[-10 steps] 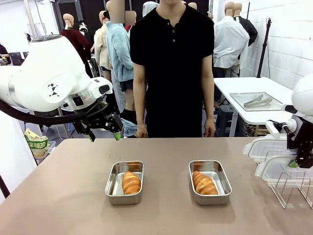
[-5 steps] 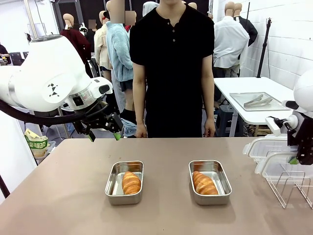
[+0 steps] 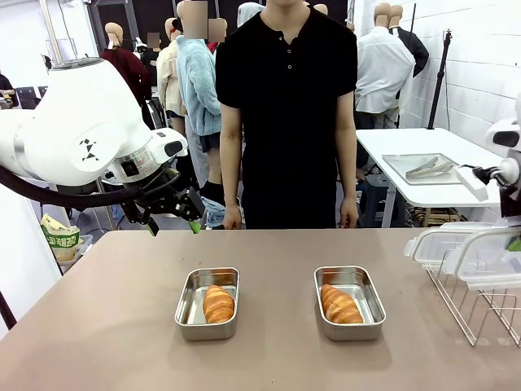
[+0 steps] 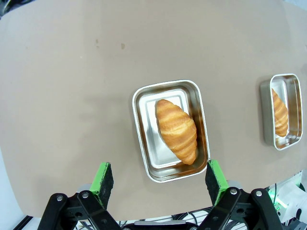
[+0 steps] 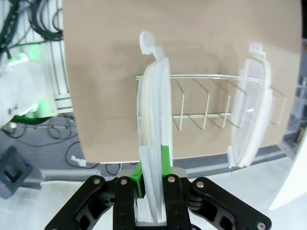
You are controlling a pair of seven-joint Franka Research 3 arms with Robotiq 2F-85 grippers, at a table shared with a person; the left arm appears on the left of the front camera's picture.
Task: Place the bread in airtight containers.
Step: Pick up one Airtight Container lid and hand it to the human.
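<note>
Two steel tins sit on the brown table (image 3: 106,326), in the middle, a bit closer to the near edge. Both are open on top, and their long sides run from the far edge to the near edge.

The left tin (image 3: 189,305) has one roll in it. This left roll (image 3: 218,304) lies in the right half of its tin. Its long way runs from far to near, with one tip leaning a little to the side.

The right tin (image 3: 368,301) has a roll too. The right roll (image 3: 340,305) lies in the left half of its tin. It is slanted: its far tip points to the far left and its near tip points to the near right.

The left gripper (image 3: 173,226) hangs in the air over the far left part of the table, well apart from the tins. Its fingers (image 4: 103,177) are wide apart and hold nothing.

The right gripper (image 5: 153,177) is at the right edge of the table. Its fingers are squeezed on a clear lid (image 5: 153,120), which stands on its thin edge. A wire rack (image 5: 206,110) sits at that right edge. I cannot tell if the lid touches the rack. A second lid (image 5: 249,110) stands in the rack, farther along.

A person (image 3: 285,114) in a black shirt stands at the far edge, hands down.
</note>
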